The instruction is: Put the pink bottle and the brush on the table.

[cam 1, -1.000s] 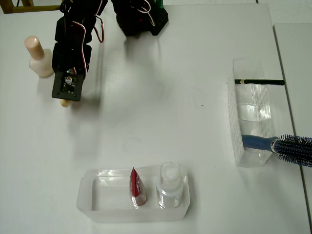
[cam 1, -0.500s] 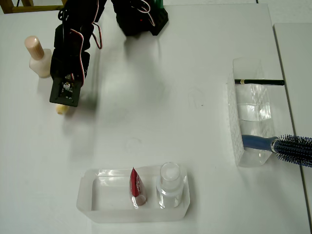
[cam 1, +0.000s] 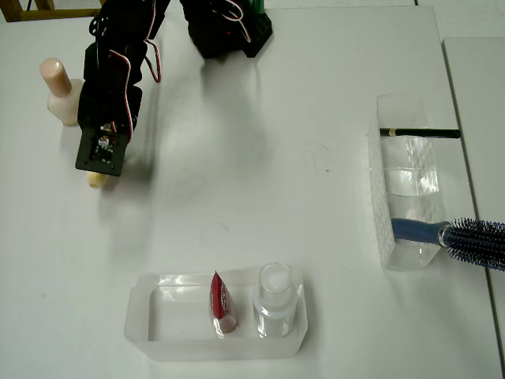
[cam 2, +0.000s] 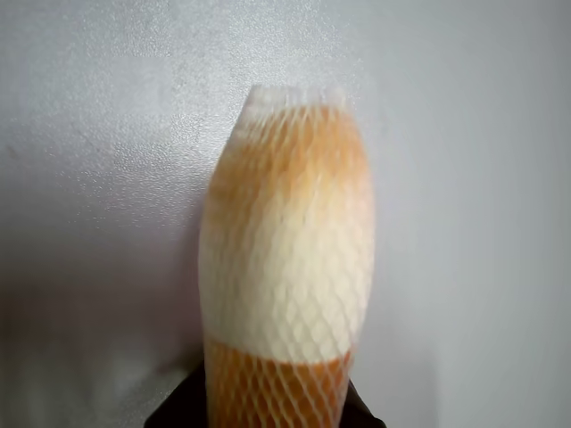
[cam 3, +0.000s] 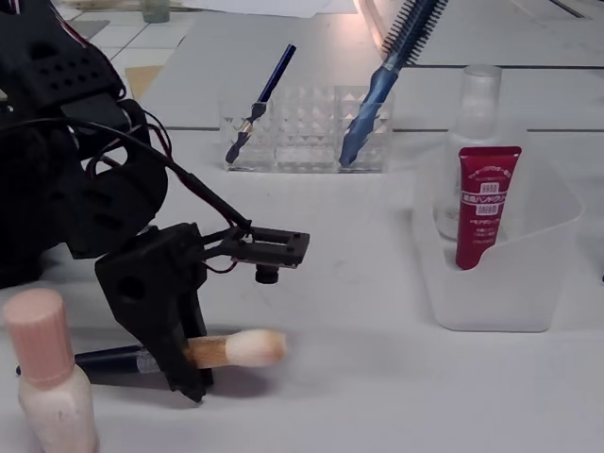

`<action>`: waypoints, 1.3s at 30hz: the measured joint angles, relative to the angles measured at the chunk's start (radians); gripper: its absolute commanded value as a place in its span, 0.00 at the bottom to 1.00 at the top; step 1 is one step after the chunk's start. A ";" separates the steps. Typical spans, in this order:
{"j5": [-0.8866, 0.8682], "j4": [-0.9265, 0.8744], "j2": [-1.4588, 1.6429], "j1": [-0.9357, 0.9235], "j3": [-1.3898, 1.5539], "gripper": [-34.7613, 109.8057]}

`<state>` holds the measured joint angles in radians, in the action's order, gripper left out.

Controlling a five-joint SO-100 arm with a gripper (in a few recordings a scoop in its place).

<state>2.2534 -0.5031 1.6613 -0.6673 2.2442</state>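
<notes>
At the upper left of the overhead view, hangs low over the table (cam 1: pixel 260 181) with the gripper (cam 1: pixel 99 167) hidden under the wrist board; shows just the cream tip of the brush (cam 1: pixel 97 180) poking out below it. Leaves the pink bottle (cam 1: pixel 59 91) standing upright on the table just beside the arm, apart from it, so counts that half of the task as done, by the look of it. In the wrist view, looks straight along the bristle head (cam 2: pixel 285 267), fluffy, cream and orange-tan, wrapped in a fine net sleeve, with bare table (cam 2: pixel 89 134) behind; cannot tell the fingers' opening from here. In the fixed view, carries the brush (cam 3: pixel 236 349) level and very near the table (cam 3: pixel 377 396), fingers (cam 3: pixel 184 363) closed narrowly on it about where the golden ferrule meets the dark handle, bristles out to the right of the picture and handle out to the left, toward the pink bottle (cam 3: pixel 47 377); cannot tell whether the brush touches the surface. Judges the brush light, slim and stiff along the handle, soft and crushable at the tip, probably smooth enough to roll or slip once let go. Favours a hold on ferrule or handle, as here, never on the bristles, and a release low down. Judges the bottle top-heavy and easy to knock, standing that close.
</notes>
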 measured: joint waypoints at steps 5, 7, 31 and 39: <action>0.000 0.000 0.003 -0.002 -0.003 0.35; 0.000 0.008 0.003 -0.002 -0.003 0.37; -0.017 -0.080 0.049 0.000 -0.029 0.58; -0.015 -0.135 0.078 0.000 -0.083 0.61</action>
<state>2.2381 -0.6381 1.7395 -0.6673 2.1614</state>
